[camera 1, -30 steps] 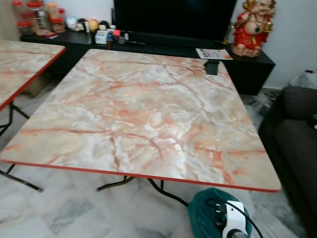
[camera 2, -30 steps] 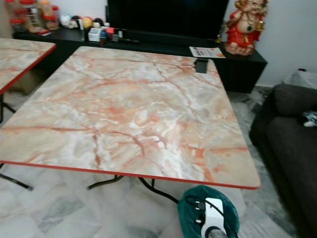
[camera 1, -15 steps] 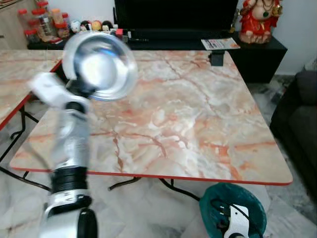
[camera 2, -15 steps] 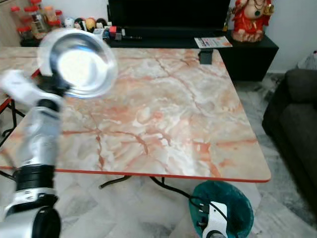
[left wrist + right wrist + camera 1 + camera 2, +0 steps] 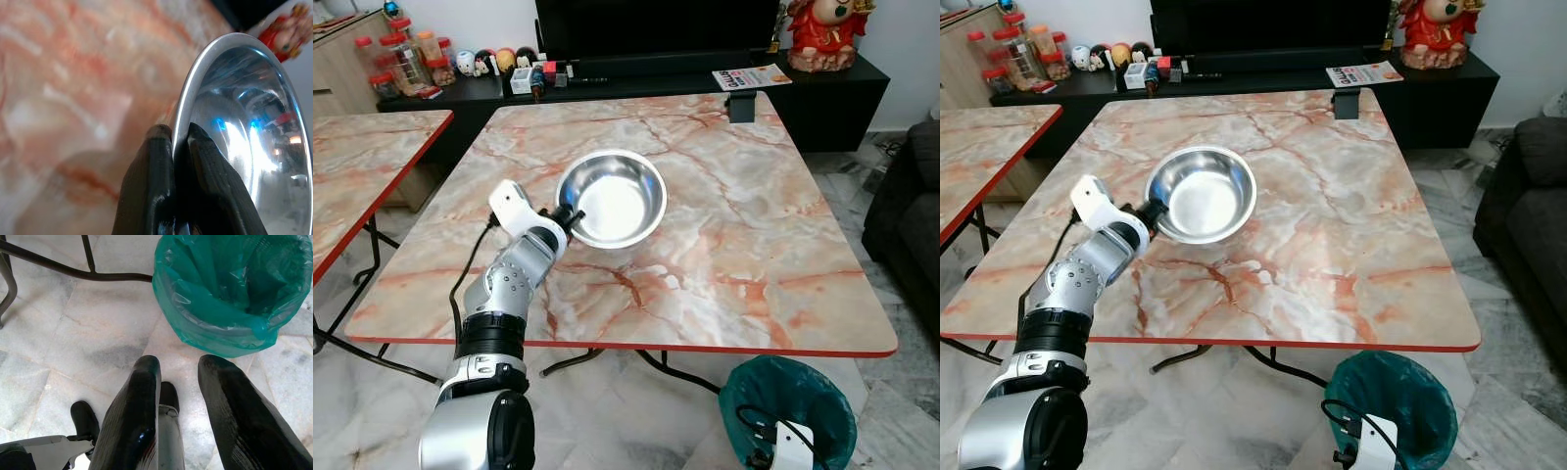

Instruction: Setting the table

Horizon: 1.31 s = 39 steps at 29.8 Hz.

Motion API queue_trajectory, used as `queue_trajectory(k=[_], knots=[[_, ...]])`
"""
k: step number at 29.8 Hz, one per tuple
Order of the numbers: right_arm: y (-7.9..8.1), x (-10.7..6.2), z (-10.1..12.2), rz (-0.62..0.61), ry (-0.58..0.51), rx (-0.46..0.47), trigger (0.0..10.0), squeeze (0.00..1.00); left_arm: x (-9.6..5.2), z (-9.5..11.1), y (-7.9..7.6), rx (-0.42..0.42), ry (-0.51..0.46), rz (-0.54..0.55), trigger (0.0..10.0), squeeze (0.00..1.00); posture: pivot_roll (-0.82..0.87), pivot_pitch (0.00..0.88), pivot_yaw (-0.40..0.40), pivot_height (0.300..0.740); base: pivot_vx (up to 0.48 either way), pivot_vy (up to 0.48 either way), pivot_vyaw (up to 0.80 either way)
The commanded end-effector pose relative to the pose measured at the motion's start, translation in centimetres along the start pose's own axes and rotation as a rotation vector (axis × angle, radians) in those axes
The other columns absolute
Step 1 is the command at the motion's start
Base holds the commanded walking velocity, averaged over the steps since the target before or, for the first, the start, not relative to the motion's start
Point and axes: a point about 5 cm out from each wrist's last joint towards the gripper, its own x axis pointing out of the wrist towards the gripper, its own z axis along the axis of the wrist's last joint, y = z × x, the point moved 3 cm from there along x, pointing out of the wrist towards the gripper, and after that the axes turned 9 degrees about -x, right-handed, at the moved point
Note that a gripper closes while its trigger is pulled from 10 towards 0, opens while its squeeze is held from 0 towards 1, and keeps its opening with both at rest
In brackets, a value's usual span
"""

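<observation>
Nearest, down by the floor, the right gripper [image 5: 178,421] hangs idle with its two black fingers parted and nothing between them, above pale floor tiles and just beside a green bin [image 5: 787,407] that stands under the table's near right corner. Above that, the left arm reaches over the near left part of the marble table [image 5: 754,255], and the left gripper [image 5: 570,217] has its fingers pinched tight on the rim of a steel bowl [image 5: 612,196], one finger [image 5: 155,171] outside the wall and the other inside. The bowl sits open side up, a little left of the table's middle; whether its base already rests fully on the top or hangs just above it is hard to tell. As a judgement, the job has barely begun: this one bowl is at or very near its place and not yet let go, and no other dishes are on the table. At the far edge sits a small dark object [image 5: 741,107], and beyond it a black cabinet [image 5: 822,93] carrying a red figurine [image 5: 822,29].
</observation>
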Motion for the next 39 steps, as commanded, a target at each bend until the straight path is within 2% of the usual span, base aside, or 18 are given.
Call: queue_trajectory(k=[1,13,21,29,30,39], knots=[[0.4,0.0,0.3,-0.002,-0.010,0.012,10.0,0.00,-0.1,-0.6,0.8,0.031,0.038,0.027,10.0,0.00,0.00,0.000,0.104,0.740,0.000,0.000,0.00],[0.3,0.1,0.7,0.001,-0.020,0.007,10.0,0.00,-0.5,-3.0,2.4,0.049,0.129,0.136,10.0,0.00,0.01,0.000,0.094,0.740,0.000,0.000,0.00],[0.2,0.1,0.4,0.002,-0.013,0.004,10.0,0.00,-0.7,-3.3,3.5,0.002,0.094,0.216,10.0,0.00,0.01,0.000,0.086,0.740,0.000,0.000,0.00],[-0.1,0.2,0.8,-0.002,-0.022,0.000,10.0,0.00,-0.6,-3.0,3.6,-0.047,0.056,0.241,10.0,0.00,0.01,0.000,0.076,0.740,0.000,0.000,0.00],[-0.1,0.2,0.9,-0.003,-0.024,0.000,10.0,0.00,-0.5,-2.9,3.5,-0.049,0.053,0.240,10.0,1.00,0.01,0.000,0.076,0.740,0.000,0.000,0.00],[-0.1,0.2,1.0,-0.003,-0.025,0.000,10.0,0.00,-0.4,-2.9,3.0,-0.044,0.048,0.229,10.0,1.00,0.01,0.000,0.072,0.740,0.000,0.000,0.00]])
